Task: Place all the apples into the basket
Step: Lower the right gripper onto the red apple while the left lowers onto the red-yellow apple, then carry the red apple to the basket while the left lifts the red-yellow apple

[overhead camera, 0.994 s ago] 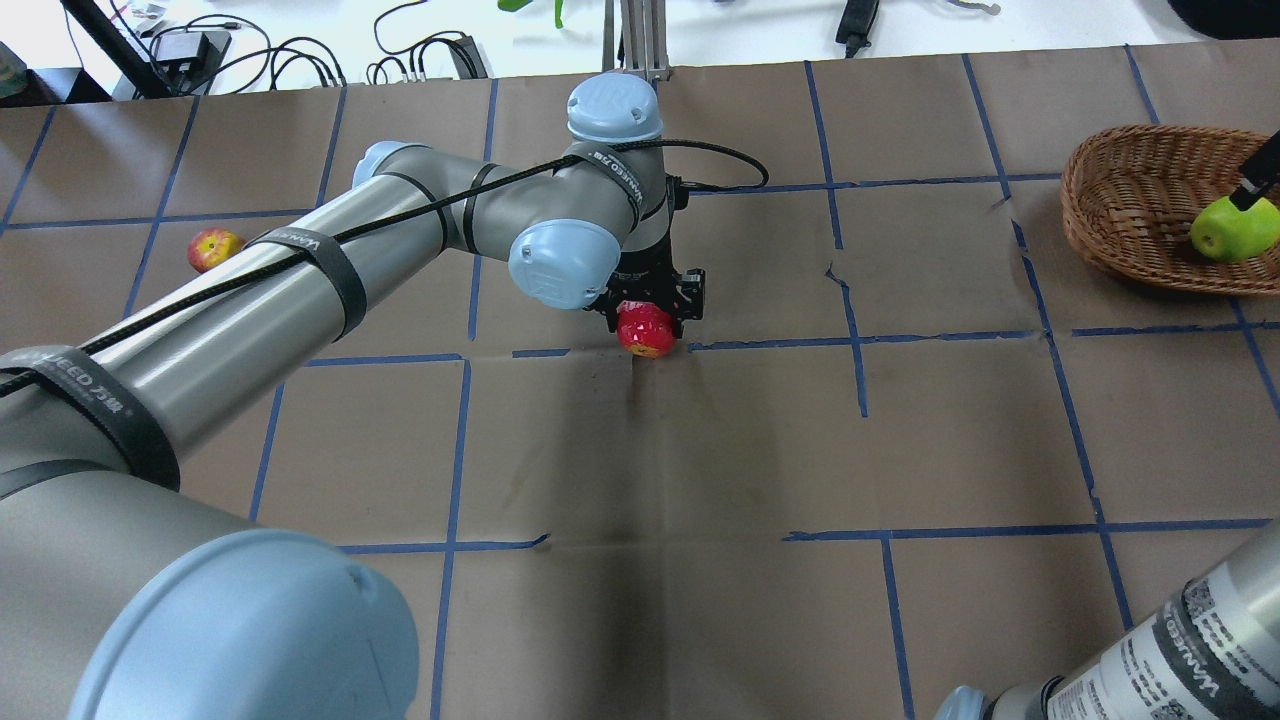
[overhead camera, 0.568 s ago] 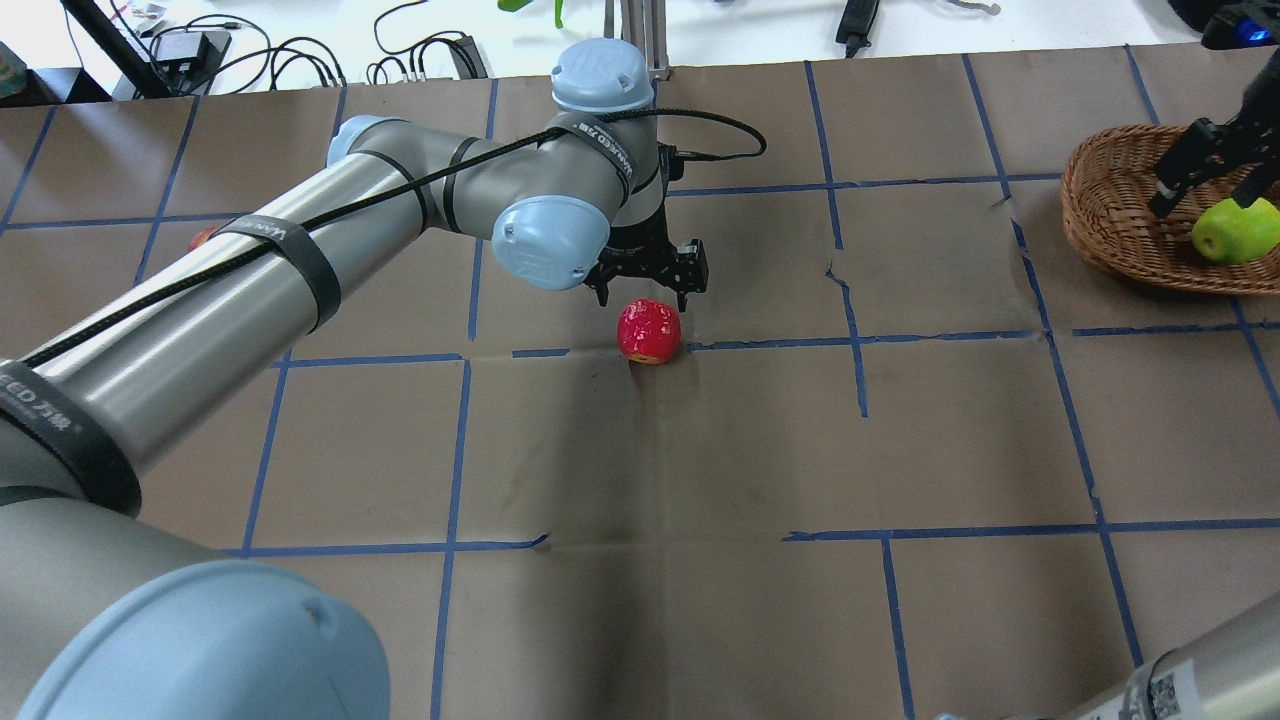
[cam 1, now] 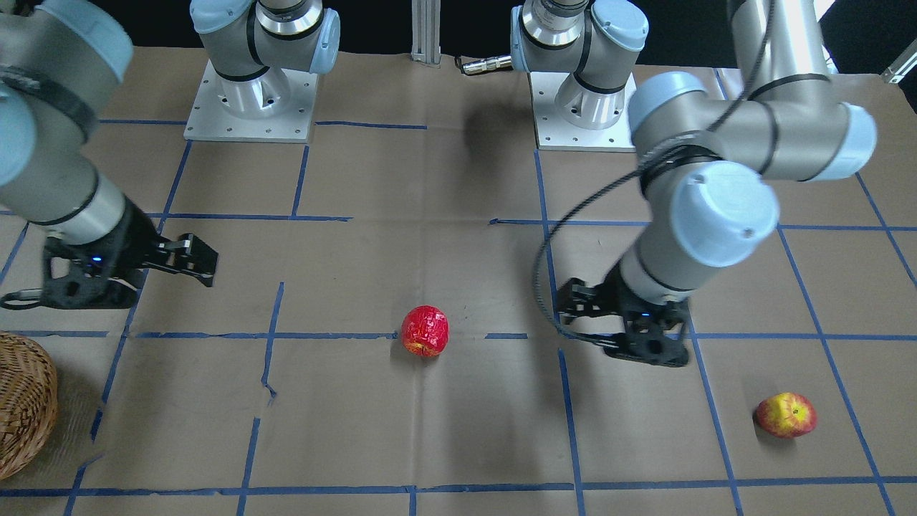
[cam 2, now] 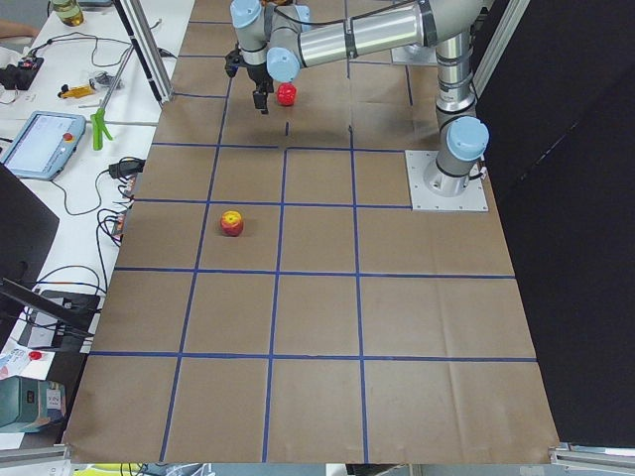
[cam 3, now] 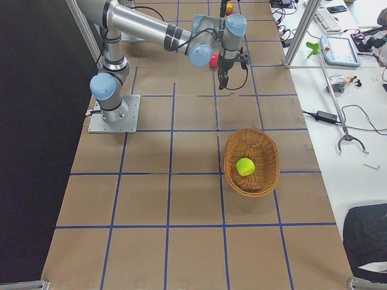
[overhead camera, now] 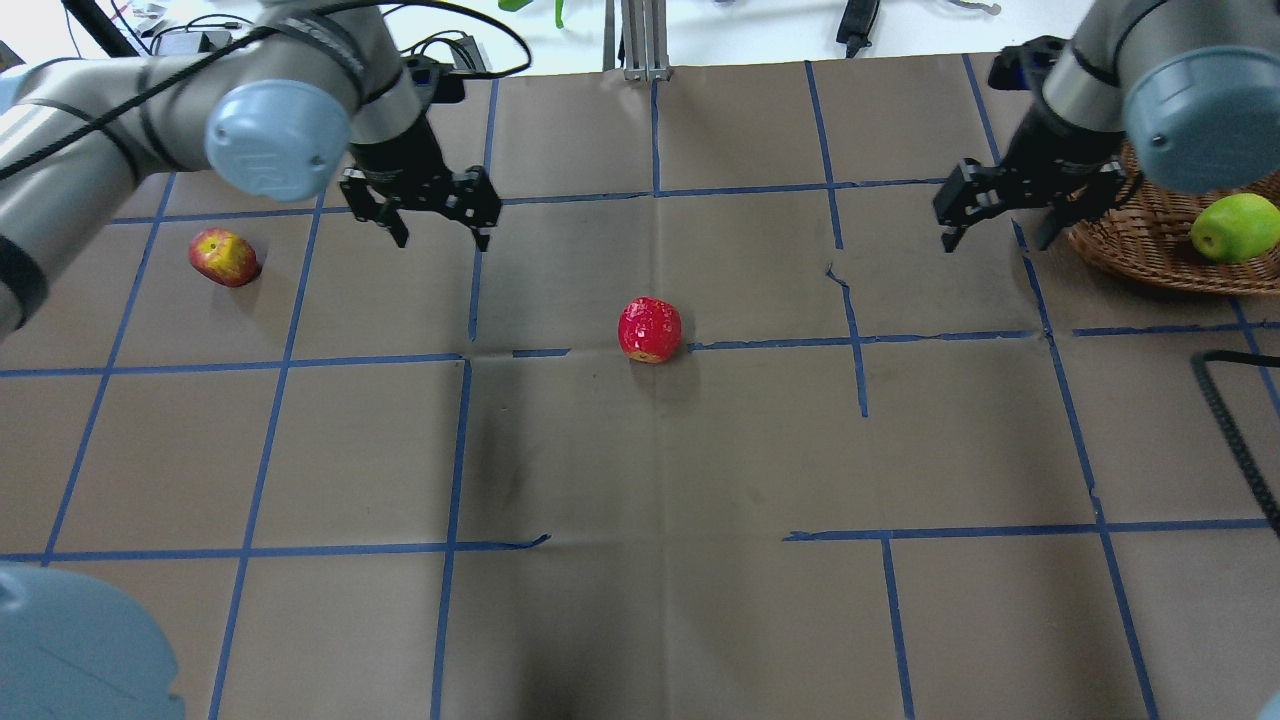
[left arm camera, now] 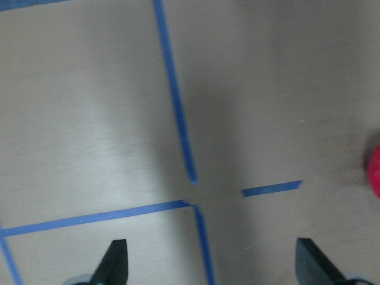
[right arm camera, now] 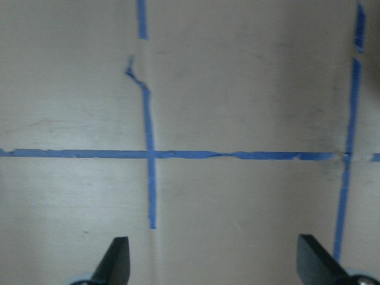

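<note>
The deep red apple (overhead camera: 650, 330) rests alone at the middle of the table, also seen as the red apple (cam 1: 425, 330). At the far left lies the red-and-yellow apple (overhead camera: 224, 257). The yellow-green apple (overhead camera: 1235, 227) sits inside the wicker basket (overhead camera: 1140, 235) at the far right. My left gripper (overhead camera: 440, 235) hangs open and empty between the two red apples, nearer the back. My right gripper (overhead camera: 995, 235) is open and empty just left of the basket. In the left wrist view the red apple (left arm camera: 374, 172) shows only at the right edge.
A black cable (overhead camera: 1230, 420) trails over the table's right side. An aluminium post (overhead camera: 640, 40) stands at the far edge, with cables and devices on the white bench behind it. Both arm bases (cam 1: 251, 100) stand at the robot's side of the table.
My left gripper let go of the deep red apple, rose and swung left and back. My right gripper drew leftward out of the basket, leaving the yellow-green apple inside.
</note>
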`<state>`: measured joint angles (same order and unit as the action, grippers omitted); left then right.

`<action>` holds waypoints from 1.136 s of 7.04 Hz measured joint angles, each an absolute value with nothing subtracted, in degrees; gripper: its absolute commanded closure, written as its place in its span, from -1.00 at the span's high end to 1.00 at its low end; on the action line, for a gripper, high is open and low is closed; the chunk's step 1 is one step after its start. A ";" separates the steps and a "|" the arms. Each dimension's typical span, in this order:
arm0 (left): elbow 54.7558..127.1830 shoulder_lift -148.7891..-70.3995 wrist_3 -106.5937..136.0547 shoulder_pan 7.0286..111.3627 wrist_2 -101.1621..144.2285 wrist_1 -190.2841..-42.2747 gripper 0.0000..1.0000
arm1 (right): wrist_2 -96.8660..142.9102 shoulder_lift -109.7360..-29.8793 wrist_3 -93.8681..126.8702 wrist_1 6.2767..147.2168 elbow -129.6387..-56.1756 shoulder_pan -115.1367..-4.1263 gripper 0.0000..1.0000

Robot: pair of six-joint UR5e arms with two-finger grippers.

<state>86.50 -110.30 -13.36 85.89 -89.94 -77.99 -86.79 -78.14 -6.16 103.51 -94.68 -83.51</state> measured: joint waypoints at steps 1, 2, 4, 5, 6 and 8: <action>86.62 -110.38 -21.53 78.62 -92.33 -77.91 0.96 | -85.74 -76.54 1.73 107.50 -94.40 -89.22 0.98; 86.37 -111.38 -28.87 71.96 -93.32 -76.65 0.96 | -85.20 -74.08 9.02 111.13 -93.24 -94.55 0.98; 85.01 -116.87 -37.37 65.13 -93.68 -66.65 0.96 | -85.48 -67.47 21.38 113.71 -87.99 -104.10 0.94; 84.66 -119.41 -38.09 64.14 -93.43 -61.80 0.95 | -86.49 -64.97 25.11 114.13 -86.77 -107.08 0.94; 84.51 -120.92 -37.58 63.70 -92.87 -59.17 0.94 | -87.26 -63.43 26.78 114.49 -86.82 -108.61 0.93; 83.73 -122.96 -36.24 63.49 -91.62 -57.32 0.93 | -87.22 -60.96 27.82 115.45 -87.49 -109.69 0.89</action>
